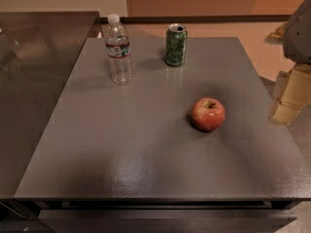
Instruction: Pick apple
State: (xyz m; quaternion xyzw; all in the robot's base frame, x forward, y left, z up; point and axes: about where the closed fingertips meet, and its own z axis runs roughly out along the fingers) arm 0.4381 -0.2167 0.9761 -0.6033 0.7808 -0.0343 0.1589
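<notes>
Hovering right of apple (pixel 208 114): claw (pixel 290 100).

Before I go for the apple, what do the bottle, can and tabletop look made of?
Bottle: probably clear plastic, see-through with a white cap. Can: likely metal, shiny rim, green print. Tabletop: grey, matte speckled finish with soft glare; base material unclear. The end effector sits beyond the tabletop's right edge, right of the apple.
</notes>
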